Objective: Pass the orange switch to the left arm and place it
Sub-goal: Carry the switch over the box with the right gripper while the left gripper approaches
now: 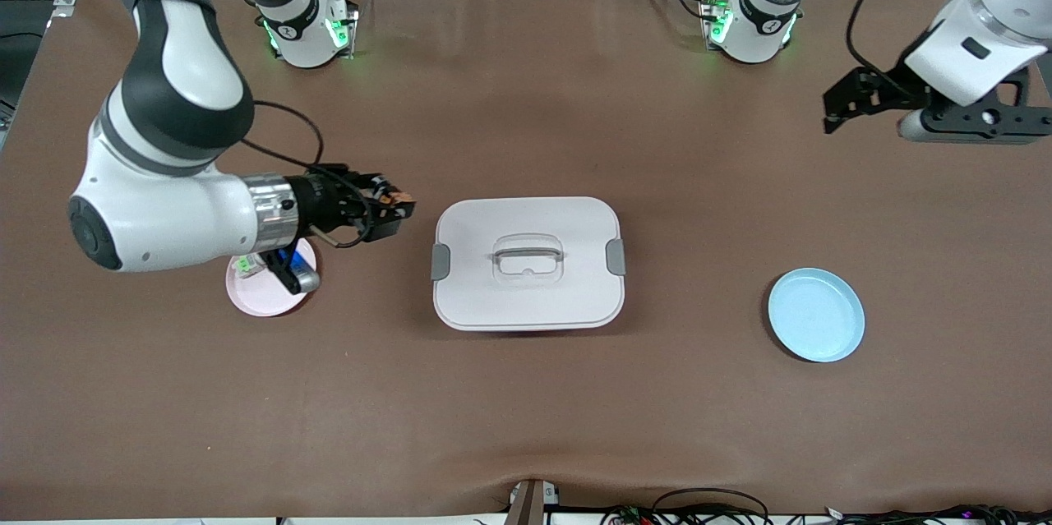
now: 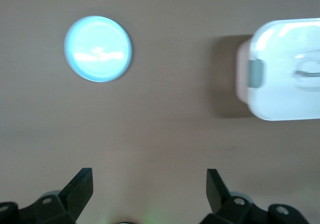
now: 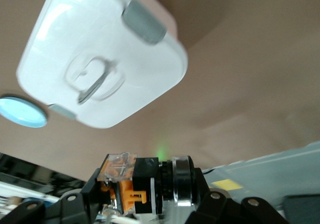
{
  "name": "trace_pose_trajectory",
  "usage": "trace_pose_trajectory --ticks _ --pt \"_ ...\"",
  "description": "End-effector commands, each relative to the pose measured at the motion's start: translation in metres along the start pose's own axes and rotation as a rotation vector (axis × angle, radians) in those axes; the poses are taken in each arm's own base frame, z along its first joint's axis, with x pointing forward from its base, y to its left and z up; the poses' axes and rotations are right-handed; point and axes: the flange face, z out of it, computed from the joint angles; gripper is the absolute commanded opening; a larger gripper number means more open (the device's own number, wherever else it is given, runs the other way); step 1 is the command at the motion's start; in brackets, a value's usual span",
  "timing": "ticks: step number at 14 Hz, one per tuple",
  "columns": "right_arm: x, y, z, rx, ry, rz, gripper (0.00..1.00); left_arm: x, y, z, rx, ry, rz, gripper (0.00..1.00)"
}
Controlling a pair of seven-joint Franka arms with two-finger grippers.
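Orange switch [image 1: 398,198] is clamped in the right gripper [image 1: 393,209], up in the air just off the box's [image 1: 528,262] grey clip at the right arm's end. Right wrist view confirms it: fingers [image 3: 107,191] closed on the switch [image 3: 122,184], clear cap and orange body showing between them.

I read this as the carry step: pick looks done, handover to the left arm not yet started.

Right arm pose: forearm lying roughly level, wrist tilted so the gripper points slantwise down toward the box. It hangs partly over the pink plate [image 1: 255,299], which sits toward the right arm's end of the table and holds a small green-and-silver part [image 1: 244,264].

Left gripper [image 1: 846,102] is moving high over the table near the corner at its own arm's end on the base side, fingers [image 2: 80,186] spread wide, nothing between them. Its wrist camera looks down on the blue plate [image 2: 98,48] and one end of the box [image 2: 280,69].

Next move, as I judge it: box sits mid-table just off the straight line between the grippers. I'd want the right arm to go over or around it with margin, the left to come in to meet it, then close on the switch before the right lets go. Blue plate [image 1: 816,314], toward the left arm's end, looks like the likely drop.

Risk: tiny part, slip at the exchange.
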Motion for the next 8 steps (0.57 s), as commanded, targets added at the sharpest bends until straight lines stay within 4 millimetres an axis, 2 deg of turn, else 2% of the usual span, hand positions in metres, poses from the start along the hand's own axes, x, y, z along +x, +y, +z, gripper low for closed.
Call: trace_pose_trajectory --ticks 1,3,6,8 --pt "-0.04 -0.027 0.014 0.084 -0.084 0.16 0.0 -0.015 0.049 -0.006 -0.075 -0.001 -0.049 1.0" --pt "-0.068 -0.047 0.025 0.162 -0.125 0.26 0.0 -0.026 0.089 -0.012 -0.151 -0.002 -0.08 1.0" --pt "-0.101 -0.066 0.05 0.216 -0.174 0.328 0.0 -0.031 0.121 -0.022 -0.264 0.029 -0.114 1.0" --pt "-0.118 -0.073 0.066 0.234 -0.177 0.37 0.0 -0.028 0.143 -0.02 -0.347 0.047 -0.124 1.0"
